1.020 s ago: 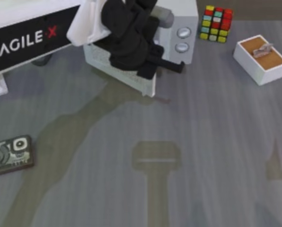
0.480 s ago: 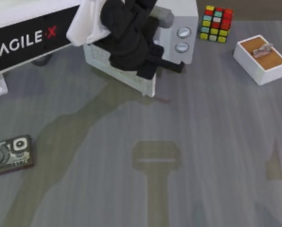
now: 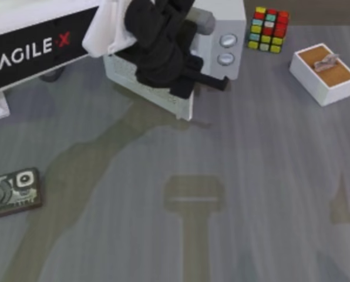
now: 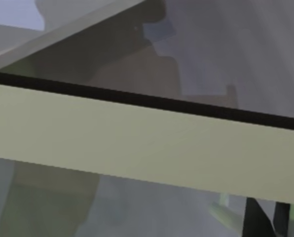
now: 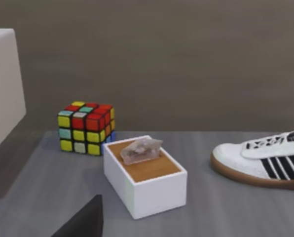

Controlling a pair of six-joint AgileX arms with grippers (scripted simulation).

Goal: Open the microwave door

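Table (image 3: pixel 269 194) surface, grey and streaked, fills the top view, with arm shadows lying across its middle. Next in size is the microwave (image 3: pixel 225 14), a white box at the far edge, left of centre, its two round silver knobs (image 3: pixel 227 49) on the narrow panel facing the camera. The microwave door (image 3: pixel 163 101) is swung out at an angle from the body, hinged at the left; its free edge ends near the table in front of the oven, and its speckled grey mesh shows below the arm. The left arm reaches in from the upper left, white casing marked AgileX, and its black left gripper (image 3: pixel 205 81) sits just at the door's free edge, in front of the knob panel. Whether its jaws are clamped or released cannot be told; the left wrist view shows only a pale, dark-edged band close to the lens. The right gripper is out of the top view.

To the right stands a small white box with a wooden top (image 3: pixel 323 73), a small grey-brown lump resting on it. A Rubik's cube (image 3: pixel 268 29) sits between this box and the microwave. A white striped sneaker (image 5: pixel 265 160) appears in the right wrist view beside the box. A dark, flat patterned slab (image 3: pixel 12 192) lies at the table's left edge.
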